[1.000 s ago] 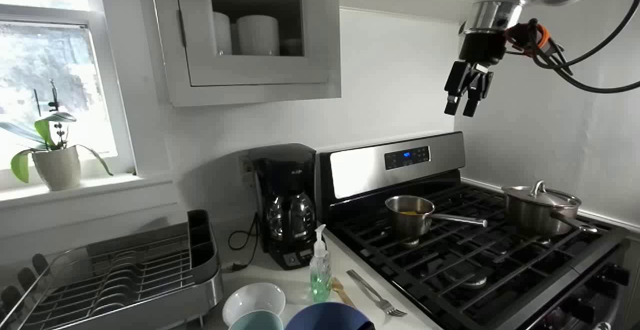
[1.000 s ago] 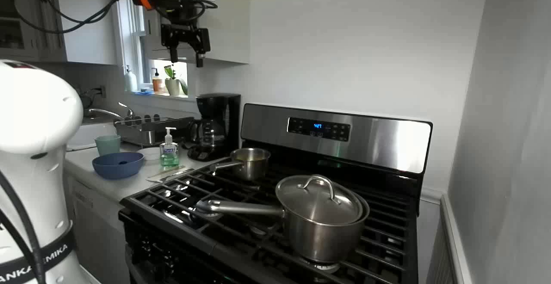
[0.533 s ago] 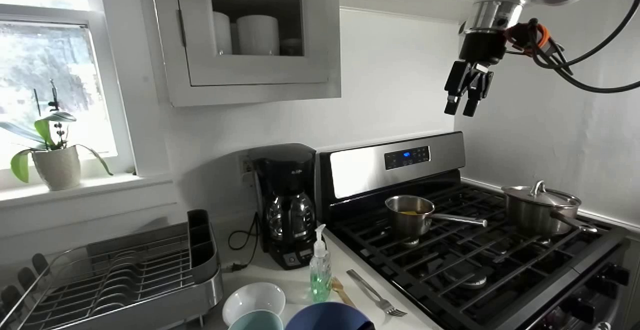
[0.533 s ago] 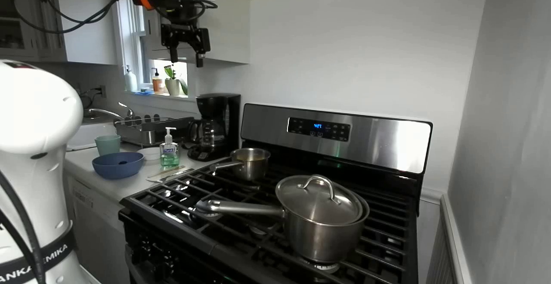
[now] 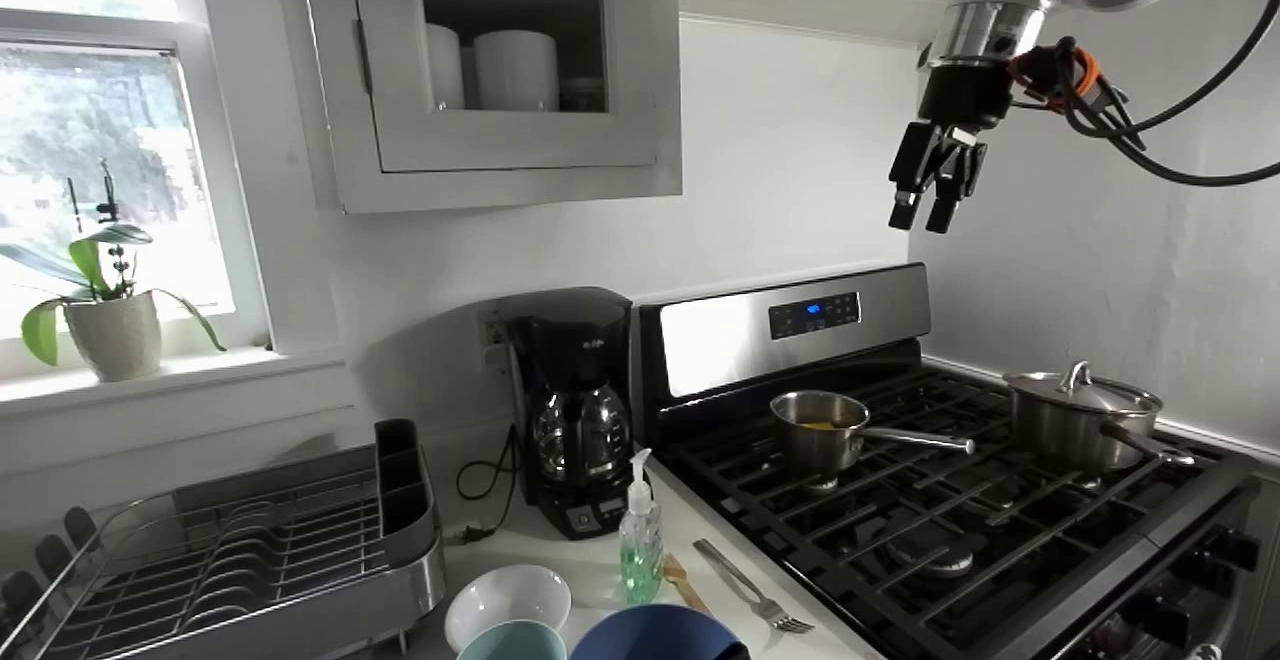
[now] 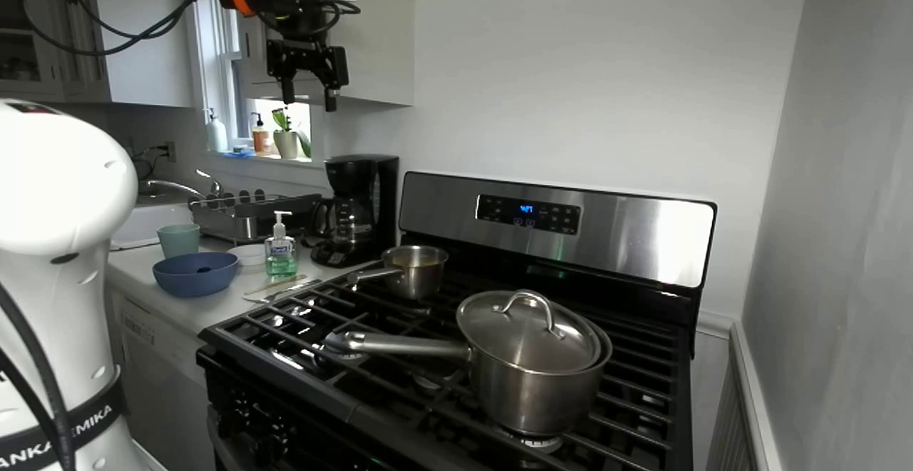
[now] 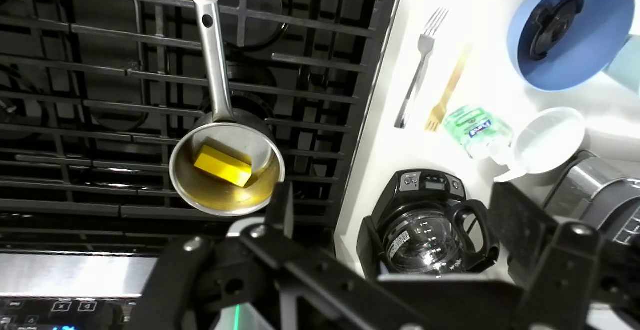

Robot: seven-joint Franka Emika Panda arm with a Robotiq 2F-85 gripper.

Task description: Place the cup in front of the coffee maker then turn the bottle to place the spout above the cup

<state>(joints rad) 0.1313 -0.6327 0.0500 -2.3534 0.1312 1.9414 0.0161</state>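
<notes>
Hanging high, 2 fingers spread, the hand is well apart from cup and bottle.

In an exterior view, the bottom edge is cutting off the pale cup and the blue bowl.

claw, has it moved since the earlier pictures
No. In an exterior view, the claw hangs at the same spot relative to the upper cabinet as before, with no visible shift either way.

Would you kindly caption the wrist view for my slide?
Past the open gripper: yellow block in saucepan on stove; coffee maker and green bottle on counter.
</notes>
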